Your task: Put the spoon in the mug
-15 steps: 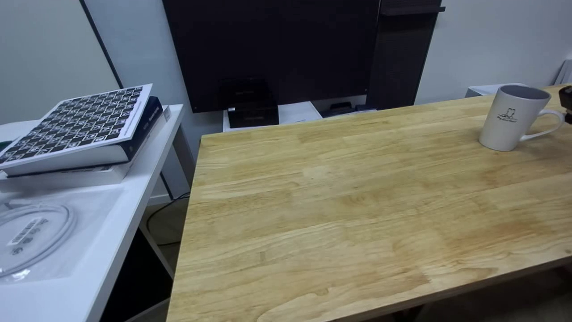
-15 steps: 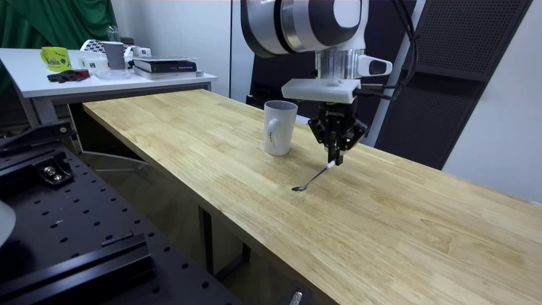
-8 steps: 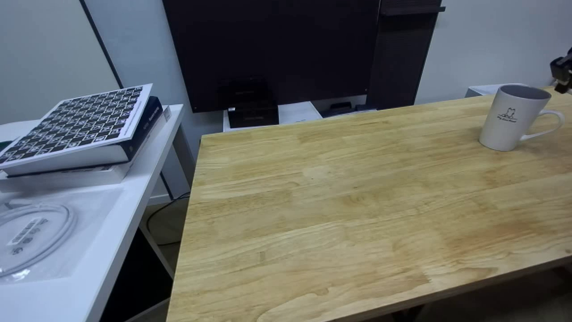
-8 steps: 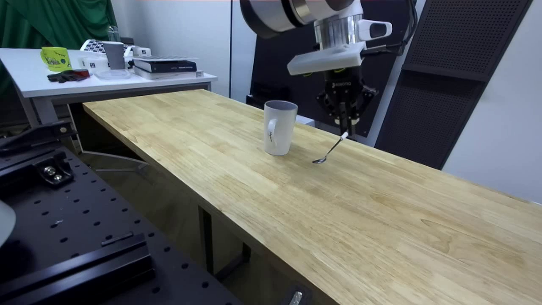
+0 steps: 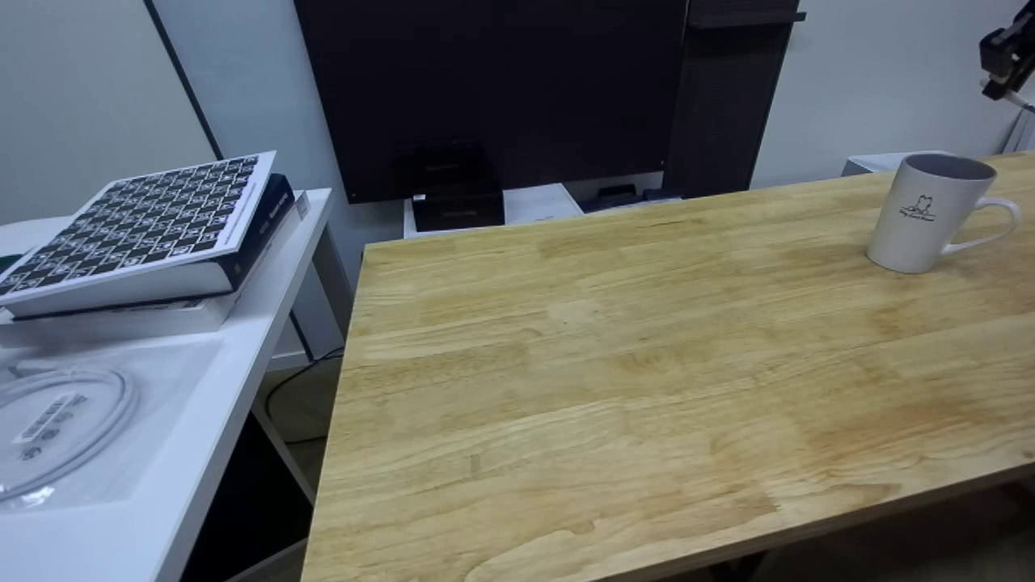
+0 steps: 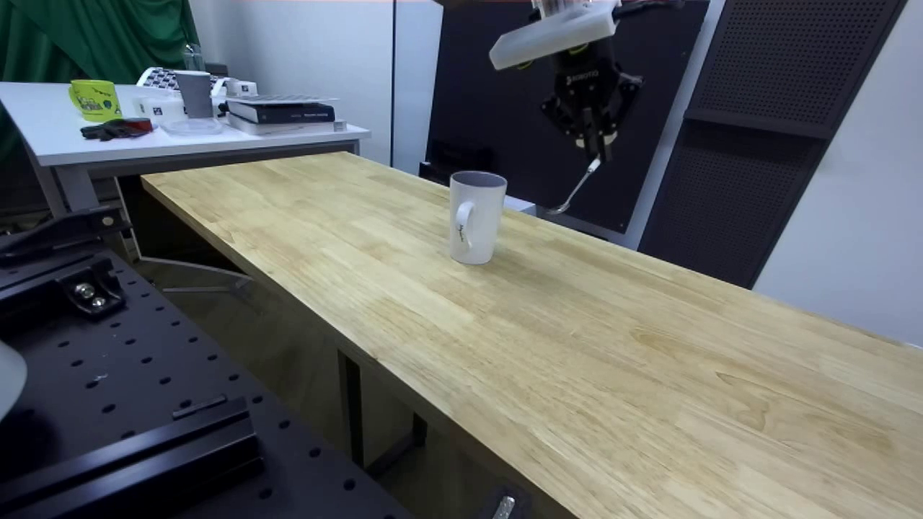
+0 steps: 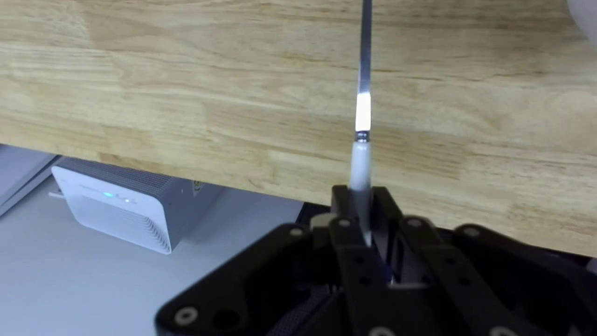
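Note:
The spoon is silvery, with a white end on its handle. My gripper [image 6: 600, 153] is shut on the white end of the spoon [image 6: 575, 193]. The spoon hangs tilted in the air, its bowl low and toward the mug's side. The white mug [image 6: 477, 225] stands upright on the table, with its handle and dark lettering visible. The gripper [image 5: 1005, 69] and mug [image 5: 926, 218] also show in an exterior view, with the gripper higher and at the right edge. In the wrist view the fingers [image 7: 361, 205] pinch the spoon [image 7: 364, 60]; its bowl is out of frame. The mug's edge [image 7: 586, 18] shows top right.
The wooden table [image 6: 649, 360] runs along the scene. A white side table [image 6: 65, 137] holds books [image 6: 281, 112], a green mug [image 6: 96, 99] and a grey cup [image 6: 195, 94]. A dark perforated platform [image 6: 216, 432] is in the foreground. A white device [image 7: 121, 200] stands beyond the table edge.
My gripper has risen with the spoon, away from the table and back toward the far edge. It tilted while rising. The spoon's bowl has left the tabletop. The mug has not moved.

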`<action>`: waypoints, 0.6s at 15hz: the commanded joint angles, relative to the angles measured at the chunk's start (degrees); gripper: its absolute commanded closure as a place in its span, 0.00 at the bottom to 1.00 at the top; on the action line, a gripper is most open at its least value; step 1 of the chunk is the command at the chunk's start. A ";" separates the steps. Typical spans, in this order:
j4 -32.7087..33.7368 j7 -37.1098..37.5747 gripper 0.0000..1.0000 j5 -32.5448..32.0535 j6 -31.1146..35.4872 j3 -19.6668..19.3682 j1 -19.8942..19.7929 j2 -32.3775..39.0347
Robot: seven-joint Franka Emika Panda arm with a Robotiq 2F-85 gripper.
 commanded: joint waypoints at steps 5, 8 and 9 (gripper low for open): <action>-0.33 10.29 0.96 -10.13 1.18 -8.92 10.00 -4.74; -1.22 17.48 0.96 -16.49 6.43 -17.89 19.08 -3.17; -1.48 20.11 0.96 -18.58 8.00 -21.31 22.63 -2.42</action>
